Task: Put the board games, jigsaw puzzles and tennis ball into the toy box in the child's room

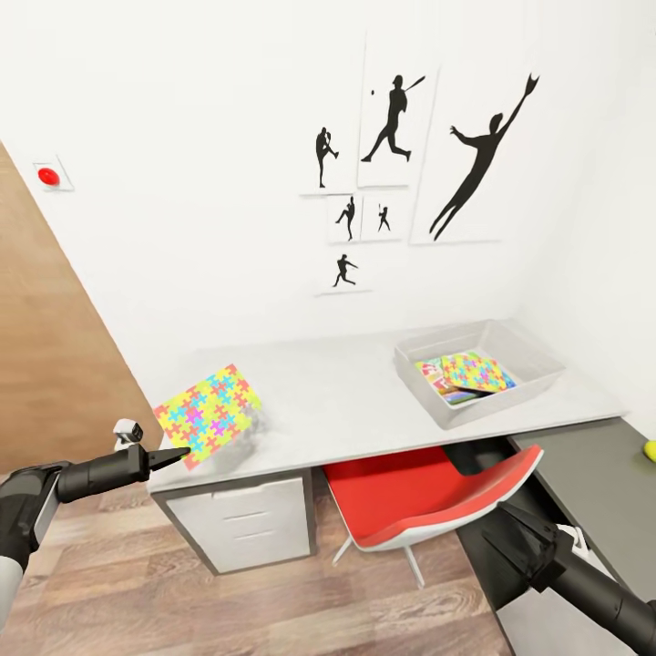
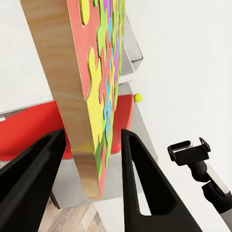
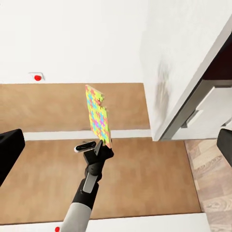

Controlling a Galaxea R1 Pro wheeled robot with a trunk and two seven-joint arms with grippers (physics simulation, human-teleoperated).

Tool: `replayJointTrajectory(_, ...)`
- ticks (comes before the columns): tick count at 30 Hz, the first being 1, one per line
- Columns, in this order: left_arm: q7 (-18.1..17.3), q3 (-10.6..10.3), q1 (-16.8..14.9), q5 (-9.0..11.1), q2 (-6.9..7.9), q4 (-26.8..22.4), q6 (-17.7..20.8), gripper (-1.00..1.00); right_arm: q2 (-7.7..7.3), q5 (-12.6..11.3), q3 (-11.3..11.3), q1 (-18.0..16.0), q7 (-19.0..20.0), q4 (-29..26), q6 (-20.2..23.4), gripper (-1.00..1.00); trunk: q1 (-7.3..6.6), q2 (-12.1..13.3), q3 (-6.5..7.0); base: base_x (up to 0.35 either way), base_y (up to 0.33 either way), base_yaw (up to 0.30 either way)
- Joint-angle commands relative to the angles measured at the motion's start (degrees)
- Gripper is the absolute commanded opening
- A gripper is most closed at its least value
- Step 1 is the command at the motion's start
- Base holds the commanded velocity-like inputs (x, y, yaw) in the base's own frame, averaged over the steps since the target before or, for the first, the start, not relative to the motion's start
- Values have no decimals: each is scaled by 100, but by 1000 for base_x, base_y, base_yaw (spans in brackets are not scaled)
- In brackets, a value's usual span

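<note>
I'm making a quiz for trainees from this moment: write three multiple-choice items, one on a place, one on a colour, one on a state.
1. Where does the tennis ball lie?
A. on the low dark shelf at the desk's end
B. in the toy box
C. on the chair

2. What colour is the chair seat?
A. blue
B. red
C. white

3. What is the left pincer doing?
A. hanging open with nothing in it
B. gripping the toy box
C. holding a puzzle by its edge

Answers: 1 A, the ball sits on the shelf, apart from the toy box. 2 B, the seat is red. 3 C, the puzzle stands between its fingers, lifted off the desk.
</note>
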Motion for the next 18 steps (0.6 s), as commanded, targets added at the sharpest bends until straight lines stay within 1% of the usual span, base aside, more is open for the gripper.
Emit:
replayJointTrajectory(1, -25, 0, -3, -5, -1, 0, 60, -100, -1, 22, -5, -2, 28, -2, 20, 100, 4, -10, 0, 0, 0, 0)
replayJointTrajectory(18, -25, -1, -3, -5, -3, 0, 60, -100, -7, 22, -5, -3, 33, -2, 20, 100, 4, -10, 162, 0, 0, 0)
